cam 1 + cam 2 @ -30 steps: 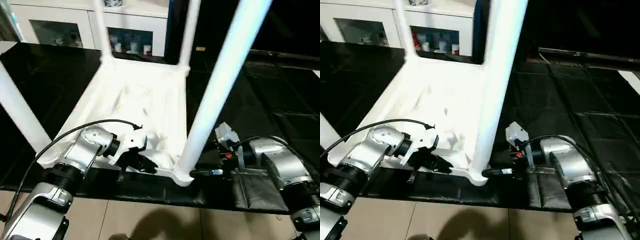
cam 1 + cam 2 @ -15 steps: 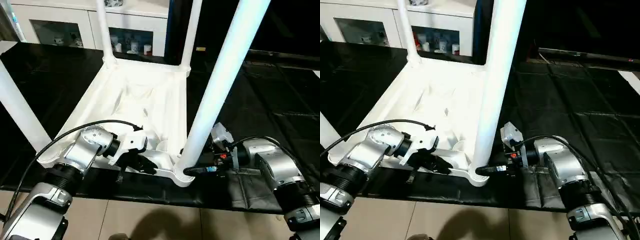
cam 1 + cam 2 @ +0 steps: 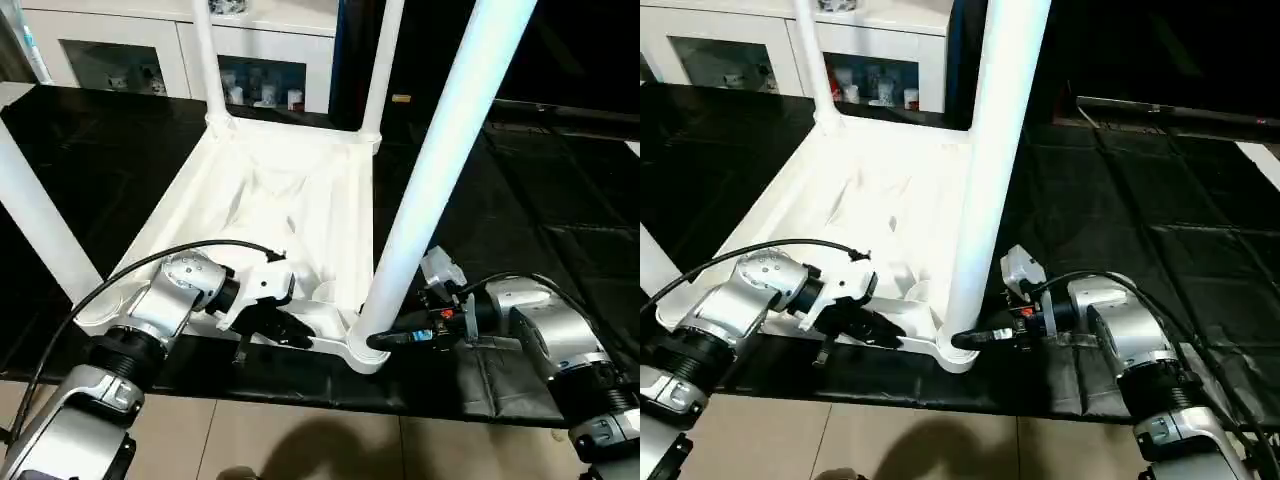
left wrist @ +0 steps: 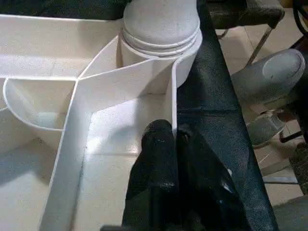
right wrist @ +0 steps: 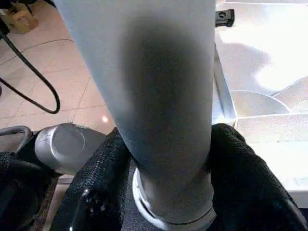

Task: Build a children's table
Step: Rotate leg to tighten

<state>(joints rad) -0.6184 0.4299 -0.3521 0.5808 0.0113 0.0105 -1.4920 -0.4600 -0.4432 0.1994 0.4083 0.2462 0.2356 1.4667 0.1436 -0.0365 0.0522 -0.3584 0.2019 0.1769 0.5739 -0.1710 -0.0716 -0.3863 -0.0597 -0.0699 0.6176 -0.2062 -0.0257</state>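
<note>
Table top (image 3: 280, 210) lies underside up; 4 legs (image 3: 440, 170) stand upright.

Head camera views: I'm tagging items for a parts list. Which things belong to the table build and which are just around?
Job:
table top
near leg
three other legs
left hand
right hand

Around:
white cabinet
black mat

Near leg (image 3: 440, 160) rises between the grippers, blocking passage across the tabletop's (image 3: 290, 200) near corner. Black desk (image 3: 560, 200) right of it lies open.
</note>
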